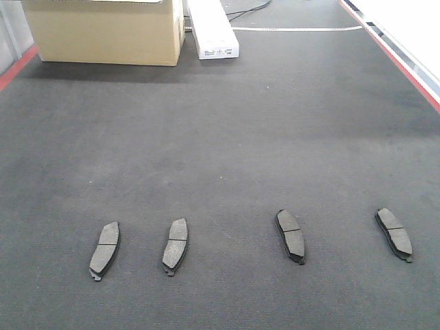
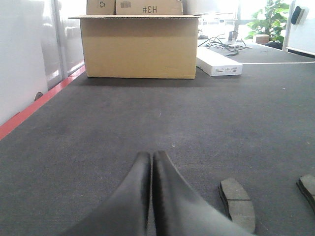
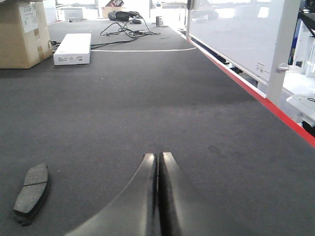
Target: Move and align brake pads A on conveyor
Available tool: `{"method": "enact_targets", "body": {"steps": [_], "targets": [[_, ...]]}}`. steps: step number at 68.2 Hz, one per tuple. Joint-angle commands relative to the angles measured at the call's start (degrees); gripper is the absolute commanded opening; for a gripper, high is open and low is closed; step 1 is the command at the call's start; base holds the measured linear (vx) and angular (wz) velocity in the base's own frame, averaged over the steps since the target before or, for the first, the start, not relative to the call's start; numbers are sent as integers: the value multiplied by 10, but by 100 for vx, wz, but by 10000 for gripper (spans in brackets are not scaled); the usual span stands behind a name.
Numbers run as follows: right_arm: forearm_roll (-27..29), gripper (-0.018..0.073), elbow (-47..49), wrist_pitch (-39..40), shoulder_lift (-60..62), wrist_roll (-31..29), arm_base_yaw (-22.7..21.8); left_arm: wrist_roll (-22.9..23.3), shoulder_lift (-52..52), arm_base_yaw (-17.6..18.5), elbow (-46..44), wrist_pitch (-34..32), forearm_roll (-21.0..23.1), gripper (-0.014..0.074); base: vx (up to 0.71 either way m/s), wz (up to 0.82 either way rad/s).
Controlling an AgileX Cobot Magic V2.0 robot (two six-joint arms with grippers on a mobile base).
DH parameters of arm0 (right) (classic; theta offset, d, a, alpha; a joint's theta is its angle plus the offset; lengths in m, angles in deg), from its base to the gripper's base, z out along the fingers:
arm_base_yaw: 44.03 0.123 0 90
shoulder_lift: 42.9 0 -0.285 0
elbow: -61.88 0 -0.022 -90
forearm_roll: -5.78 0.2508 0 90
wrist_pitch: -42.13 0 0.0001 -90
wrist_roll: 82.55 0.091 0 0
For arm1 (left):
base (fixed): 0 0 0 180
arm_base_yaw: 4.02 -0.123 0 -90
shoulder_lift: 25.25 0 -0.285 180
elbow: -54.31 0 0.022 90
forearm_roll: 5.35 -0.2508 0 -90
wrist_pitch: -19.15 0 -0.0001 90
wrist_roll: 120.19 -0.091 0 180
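Observation:
Several brake pads A lie in a loose row across the near part of the dark conveyor (image 1: 227,137): one at the far left (image 1: 104,250), one beside it (image 1: 175,246), one right of centre (image 1: 290,236) and one at the far right (image 1: 394,234). The two left ones lean right and the two right ones lean left. Neither gripper shows in the front view. My left gripper (image 2: 151,156) is shut and empty, well above the belt, with a pad (image 2: 237,204) to its right. My right gripper (image 3: 158,156) is also shut and empty, with a pad (image 3: 32,194) to its left.
A big cardboard box (image 1: 103,31) and a flat white box (image 1: 213,31) stand at the far end of the belt. Red rails run along the left edge (image 1: 17,69) and the right edge (image 1: 392,51). Cables (image 3: 123,29) lie beyond the white box.

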Motion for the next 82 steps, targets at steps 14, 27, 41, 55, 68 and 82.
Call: {"method": "enact_targets", "body": {"steps": [14, 27, 41, 55, 68, 82], "targets": [[-6, -11, -20, 67, 52, -28, 83, 0, 8, -1, 10, -48, 6, -6, 0, 0], [4, -11, -20, 67, 51, -26, 87, 0, 8, -1, 10, -47, 6, -6, 0, 0], [33, -11, -20, 67, 51, -25, 85, 0, 8, -1, 10, -47, 6, -6, 0, 0], [31, -11, -20, 66, 51, 5, 85, 0, 8, -1, 10, -47, 6, -6, 0, 0], [16, -11, -20, 66, 51, 32, 85, 0, 8, -1, 10, -47, 6, -6, 0, 0], [19, -11, -19, 65, 50, 32, 85, 0, 8, -1, 10, -47, 6, -6, 0, 0]]}}
